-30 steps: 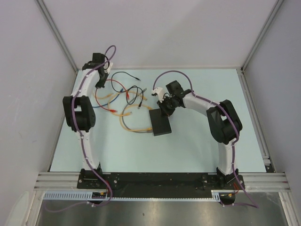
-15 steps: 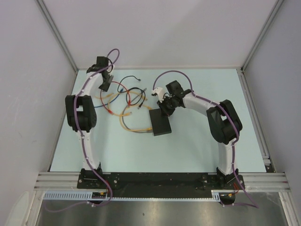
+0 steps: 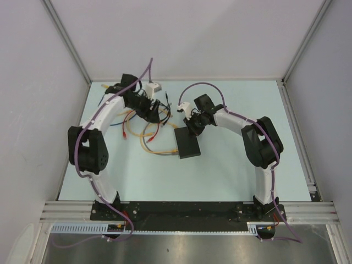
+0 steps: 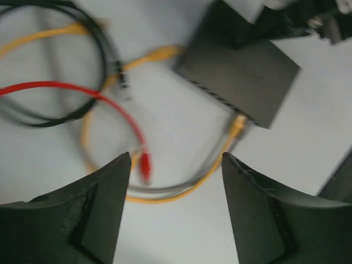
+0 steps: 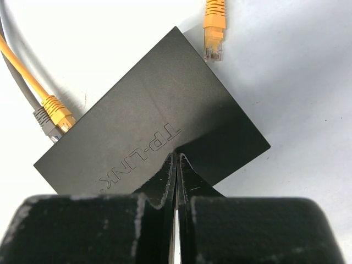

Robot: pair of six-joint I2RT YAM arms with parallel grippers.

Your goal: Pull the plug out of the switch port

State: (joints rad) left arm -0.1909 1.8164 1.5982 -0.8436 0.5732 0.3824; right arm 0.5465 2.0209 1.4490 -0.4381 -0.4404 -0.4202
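The switch (image 3: 188,146), a flat black box, lies mid-table. A yellow plug (image 5: 57,114) sits in a port on its long edge, with a grey plug (image 5: 46,124) beside it. The left wrist view shows the same yellow plug (image 4: 237,126) at the switch (image 4: 242,71). My right gripper (image 5: 176,159) is shut, its tips resting on the switch's top near the far end. My left gripper (image 4: 176,159) hangs open over the cables left of the switch, with nothing between its fingers (image 4: 99,214). From above, the left gripper (image 3: 149,111) is about a hand's width from the switch.
Loose cables lie tangled left of the switch: a red one with its plug (image 4: 144,165), a black loop (image 4: 102,66), and a free yellow plug (image 5: 213,33) by the switch's corner. Enclosure walls (image 3: 66,44) ring the table, and a metal rail (image 3: 187,210) runs along the near edge.
My left arm swung from the far-left corner rightward over the cables toward the switch, and its gripper opened. The right arm and the switch have not moved.
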